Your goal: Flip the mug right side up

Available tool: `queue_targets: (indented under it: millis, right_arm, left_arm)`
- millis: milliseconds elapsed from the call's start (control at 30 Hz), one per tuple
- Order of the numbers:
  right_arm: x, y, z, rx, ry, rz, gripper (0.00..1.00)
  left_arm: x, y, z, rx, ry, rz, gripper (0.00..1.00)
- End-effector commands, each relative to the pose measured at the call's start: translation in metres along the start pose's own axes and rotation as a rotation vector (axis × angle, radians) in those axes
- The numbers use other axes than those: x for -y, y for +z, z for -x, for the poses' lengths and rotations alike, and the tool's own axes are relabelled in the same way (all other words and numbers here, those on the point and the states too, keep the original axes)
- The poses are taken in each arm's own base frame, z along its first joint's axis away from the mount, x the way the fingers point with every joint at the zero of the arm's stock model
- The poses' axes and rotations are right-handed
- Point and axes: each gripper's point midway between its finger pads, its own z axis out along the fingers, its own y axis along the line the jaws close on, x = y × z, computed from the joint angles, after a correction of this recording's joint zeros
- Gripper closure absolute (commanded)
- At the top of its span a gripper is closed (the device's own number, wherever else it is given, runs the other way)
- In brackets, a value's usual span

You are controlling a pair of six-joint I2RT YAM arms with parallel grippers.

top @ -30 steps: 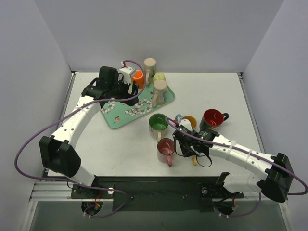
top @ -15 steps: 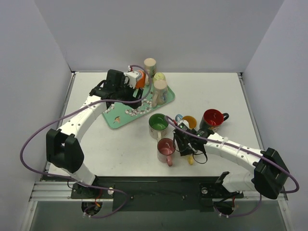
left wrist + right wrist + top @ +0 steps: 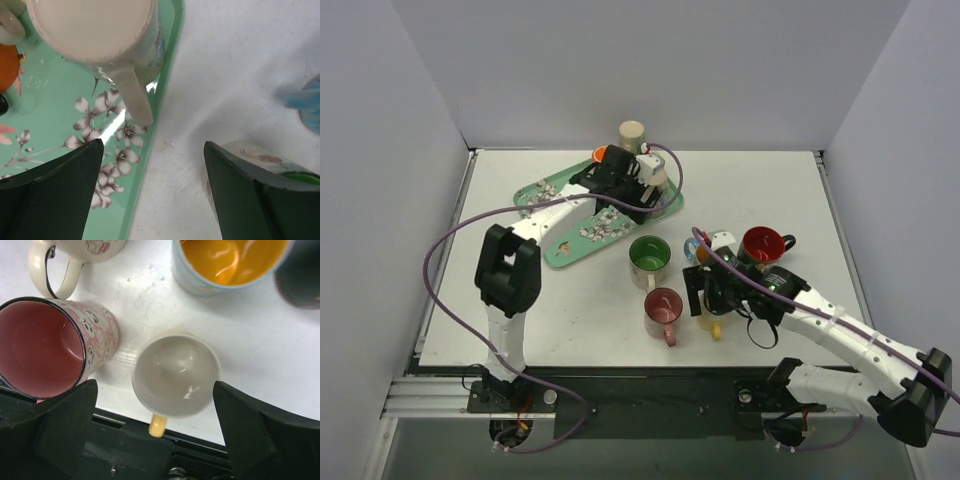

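Five mugs stand mouth-up on the tabletop at the near right: green mug, pink mug, yellow-lined mug, red mug and a white mug with a yellow handle. Those look done. What is left sits on the green tray at the far left-centre. A cream mug is base-up by the tray's right edge, handle pointing at the gap between the jaws. A beige mug is base-up at the far end, and beside it is an orange mug whose orientation is unclear. Anything else there is hidden under the arm. The left tool hangs just near-side of the cream mug's handle, jaws spread wide, empty, not touching it. The right tool is over the white mug, also spread wide, holding nothing, fingers apart from its wall. Judged partway: cream mug not yet grasped; grasp, lift, flip and set-down all remain.
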Motion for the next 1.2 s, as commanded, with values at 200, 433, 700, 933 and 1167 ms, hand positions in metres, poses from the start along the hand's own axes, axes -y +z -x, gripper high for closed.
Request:
queue_targets:
  millis: [200, 433, 700, 933, 1167]
  right_arm:
    - [0.043, -0.048, 0.007, 0.153, 0.062, -0.113, 0.05]
    - [0.048, -0.054, 0.001, 0.171, 0.081, -0.113, 0.05]
    - [0.050, -0.056, -0.002, 0.182, 0.086, -0.106, 0.06]
    - [0.049, -0.064, 0.007, 0.225, 0.093, -0.090, 0.05]
    - [0.037, -0.072, 0.029, 0.302, 0.105, -0.037, 0.06]
  left_arm:
    - [-0.044, 0.053, 0.024, 0.000, 0.067, 0.212, 0.26]
    - [-0.042, 0.088, 0.019, -0.043, 0.045, 0.175, 0.49]
    - [-0.037, 0.086, 0.016, -0.063, 0.042, 0.142, 1.00]
    - [-0.022, 0.015, 0.059, 0.031, -0.054, 0.013, 1.00]
    - [-0.038, -0.072, 0.120, 0.215, -0.250, -0.096, 1.00]
